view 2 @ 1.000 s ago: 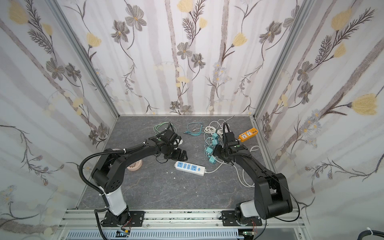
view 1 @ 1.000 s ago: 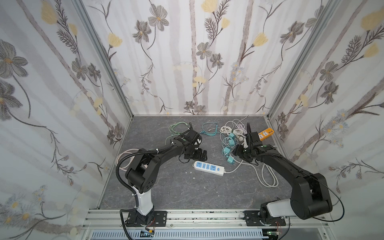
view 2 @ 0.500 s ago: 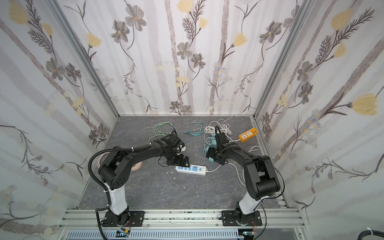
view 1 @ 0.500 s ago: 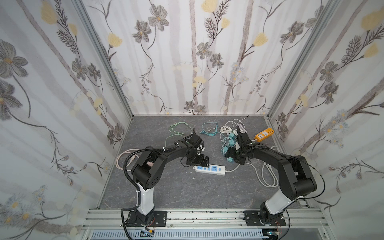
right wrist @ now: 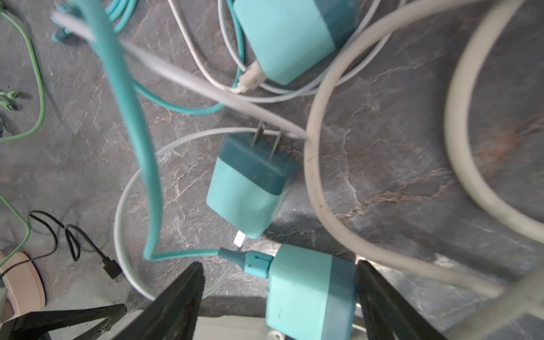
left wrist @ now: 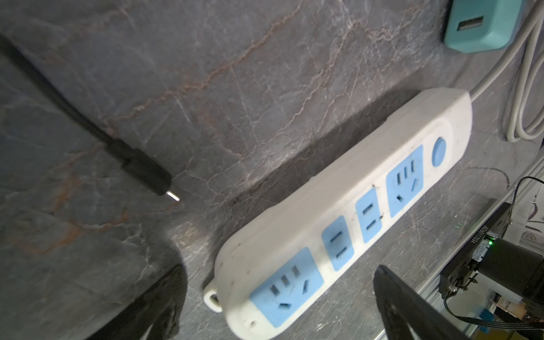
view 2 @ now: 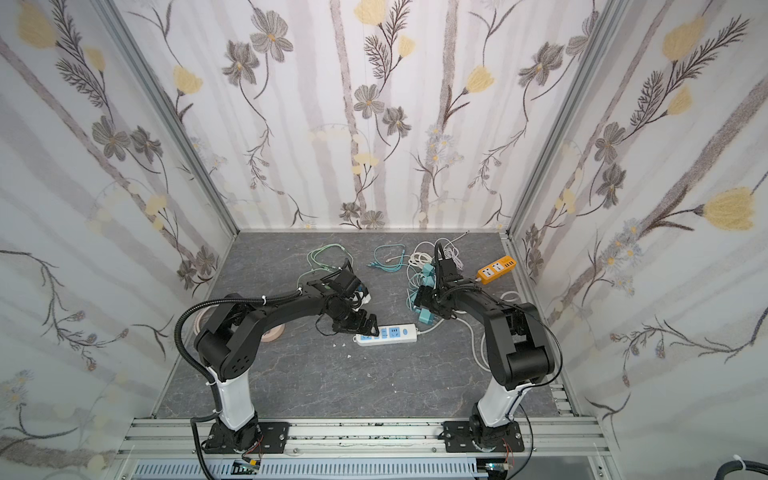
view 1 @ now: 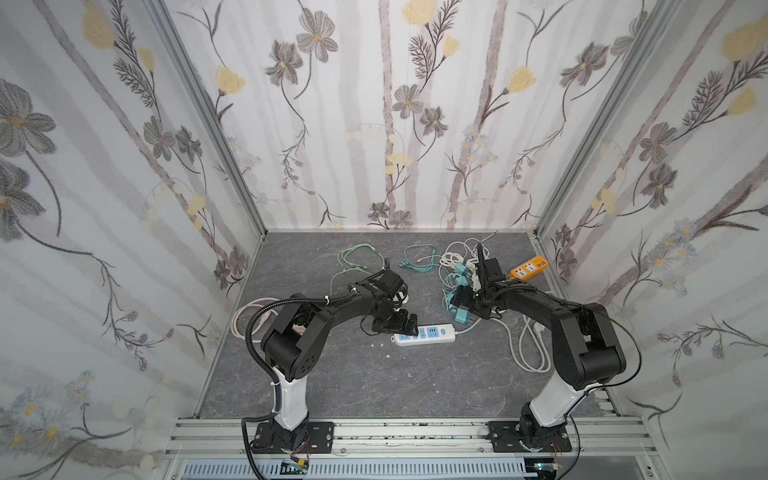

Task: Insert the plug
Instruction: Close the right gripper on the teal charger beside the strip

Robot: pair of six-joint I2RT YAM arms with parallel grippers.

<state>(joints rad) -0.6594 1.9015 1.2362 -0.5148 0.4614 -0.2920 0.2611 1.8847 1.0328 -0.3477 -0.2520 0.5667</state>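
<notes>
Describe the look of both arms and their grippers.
Both the left arm and right arm have rounded black links above a white lower column and a black base plate. A ribbed black hose runs along the left arm; a thin black cable loops beside the right arm. The left gripper and right gripper have black tapering fingers.

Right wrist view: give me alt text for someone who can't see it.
A teal charger with a teal cable plugged in sits between open black jaws. Beyond it, a second teal charger lies among white cables, prongs showing.
</notes>
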